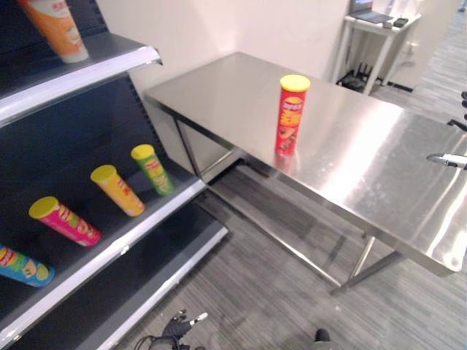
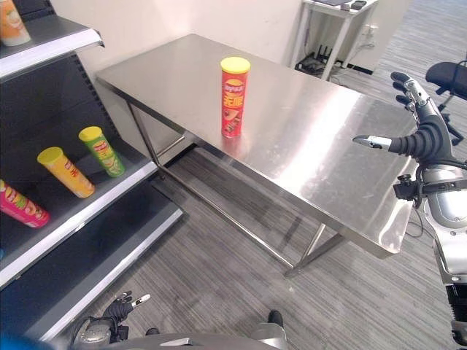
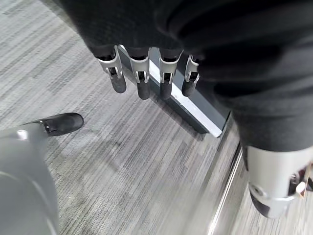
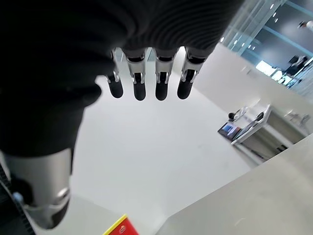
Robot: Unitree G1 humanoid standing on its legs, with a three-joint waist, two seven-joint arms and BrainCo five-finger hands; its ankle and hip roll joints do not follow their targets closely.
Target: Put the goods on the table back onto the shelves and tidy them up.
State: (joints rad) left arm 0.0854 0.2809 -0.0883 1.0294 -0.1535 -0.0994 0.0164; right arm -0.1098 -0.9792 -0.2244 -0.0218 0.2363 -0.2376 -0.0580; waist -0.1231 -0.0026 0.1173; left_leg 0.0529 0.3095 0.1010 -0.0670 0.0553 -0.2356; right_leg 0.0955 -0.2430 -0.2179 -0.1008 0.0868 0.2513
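Note:
A red can with a yellow lid (image 1: 293, 113) stands upright on the steel table (image 1: 365, 168), near its front edge. My right hand (image 2: 423, 135) hangs raised above the table's right end, well apart from the can, its fingers (image 4: 146, 81) straight and holding nothing. A corner of the can (image 4: 120, 226) shows past them in the right wrist view. My left hand (image 2: 124, 302) hangs low over the floor by the shelf's base, open and holding nothing, fingers (image 3: 142, 81) straight. On the shelf (image 1: 131, 226) at the left stand a green can (image 1: 153, 169), an orange-yellow can (image 1: 118, 189), a pink can (image 1: 66, 221) and a blue can (image 1: 22, 266).
An orange can (image 1: 58, 29) stands on the upper shelf (image 1: 80, 76). A small white table (image 1: 372, 22) stands by the back wall, and an office chair (image 2: 446, 73) is at the far right. Grey floor runs between shelf and table.

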